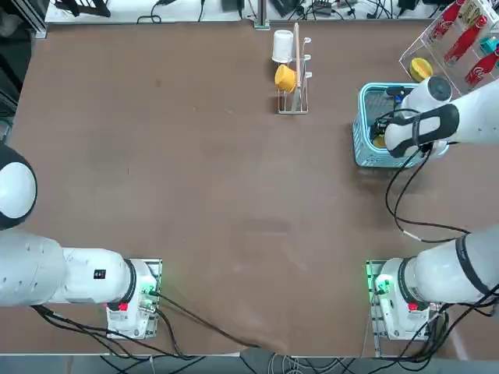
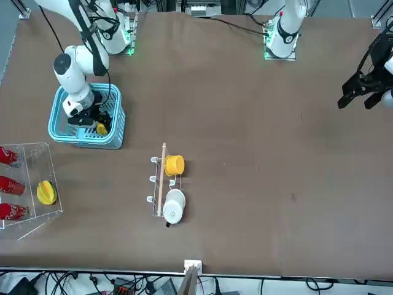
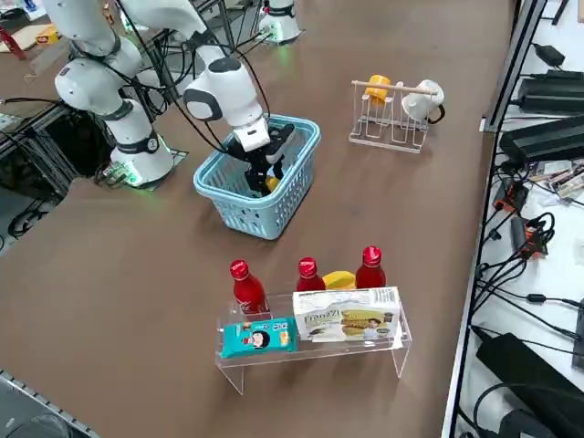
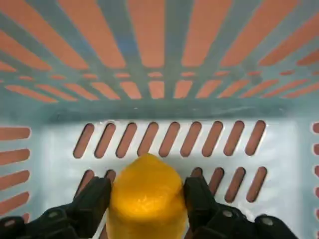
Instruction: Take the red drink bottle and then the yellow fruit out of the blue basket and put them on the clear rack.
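Right wrist view: the right gripper point(image 4: 147, 194) is down inside the blue basket point(image 4: 55, 139), its jaws pinching the yellow fruit point(image 4: 147, 201), one fingertip against each side of it. Slotted floor and walls surround the fruit. Whether it is clear of the basket's floor cannot be told.

In the right side view, the clear rack point(image 3: 365, 346) stands near the basket and carries three red bottles point(image 3: 248, 288) with red caps; which one is the task's red drink bottle cannot be told. A yellow item point(image 3: 339, 280) lies between two of them, with a white box point(image 3: 347, 315) and a teal packet point(image 3: 259, 338) toward the camera.

Well apart from the rack, the mug stand point(image 3: 392, 87) holds a yellow mug point(image 3: 378, 89) and a white mug point(image 3: 422, 102). In the top view, the stand is left of the basket, while the rack is beyond the basket and to its right.
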